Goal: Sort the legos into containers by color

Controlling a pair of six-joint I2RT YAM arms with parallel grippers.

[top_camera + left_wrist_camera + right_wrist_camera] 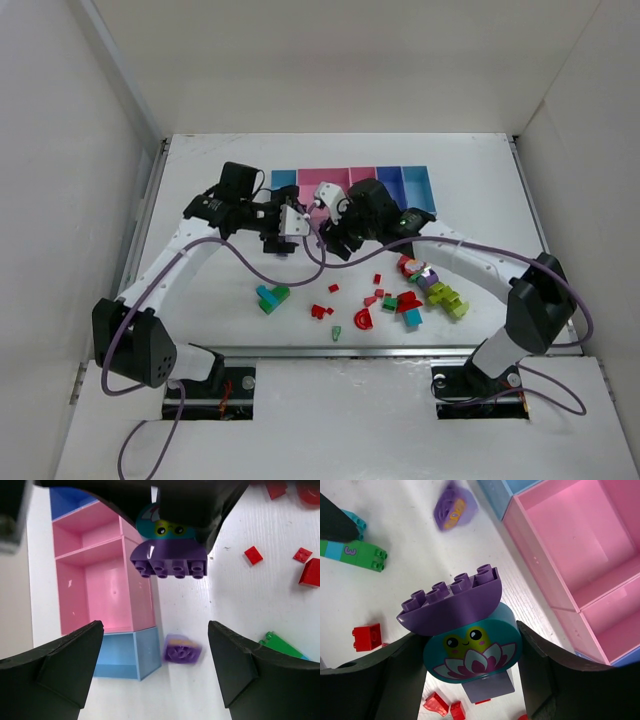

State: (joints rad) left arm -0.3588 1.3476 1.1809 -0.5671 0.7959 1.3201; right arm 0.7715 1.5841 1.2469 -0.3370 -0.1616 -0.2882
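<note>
One blurred purple lego (pixel 182 653) shows outside the containers' (pixel 142 600) corner.

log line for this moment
left gripper: open | right gripper: gripping purple-teal stack | loose purple brick: beside light blue bin

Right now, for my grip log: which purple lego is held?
The half-round purple brick, in the right gripper; the small purple piece is loose beside the containers.

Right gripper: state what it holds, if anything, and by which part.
The right gripper holds a stack of bricks, pinching the teal frog-face brick by its two opposite sides; the purple half-round brick is attached to it.
</note>
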